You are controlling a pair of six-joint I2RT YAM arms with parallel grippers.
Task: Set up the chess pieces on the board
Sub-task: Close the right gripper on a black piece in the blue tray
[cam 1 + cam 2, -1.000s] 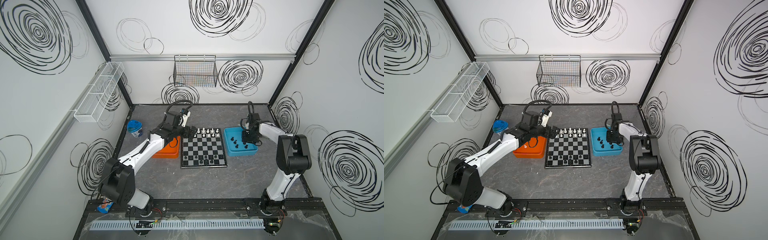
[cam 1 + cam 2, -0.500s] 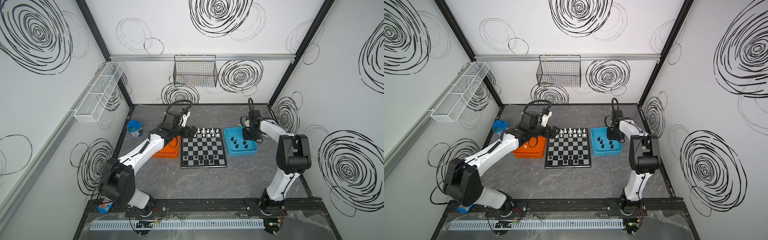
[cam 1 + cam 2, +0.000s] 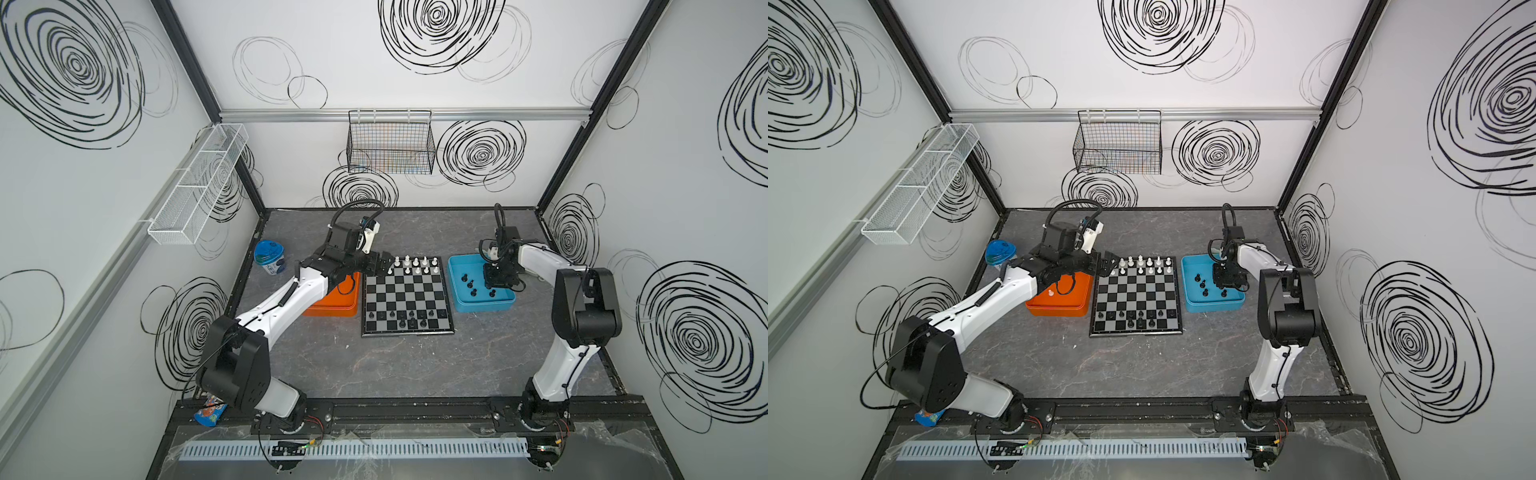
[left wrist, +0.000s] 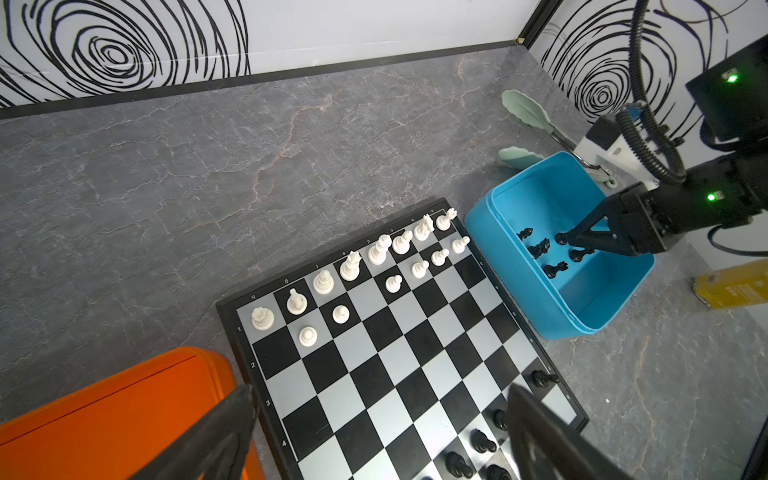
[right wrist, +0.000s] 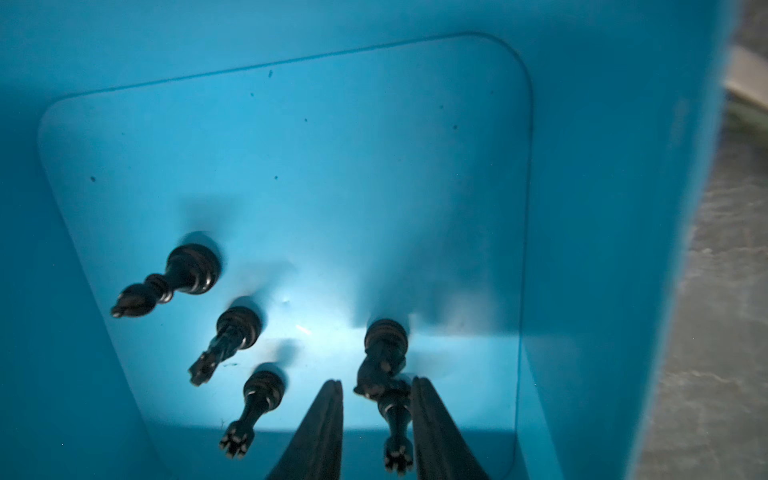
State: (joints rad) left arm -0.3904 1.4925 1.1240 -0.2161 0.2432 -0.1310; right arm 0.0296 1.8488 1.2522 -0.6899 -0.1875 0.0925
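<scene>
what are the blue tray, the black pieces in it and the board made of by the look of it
Blue tray: moulded plastic, probably; smooth, semi-gloss walls, rounded corners, uniform colour.
Black pieces: likely hard plastic, glossy; highlights on the ringed bases.
Board: unclear; smooth black and silvery squares with a satin sheen, perhaps printed plastic or metal.
</scene>
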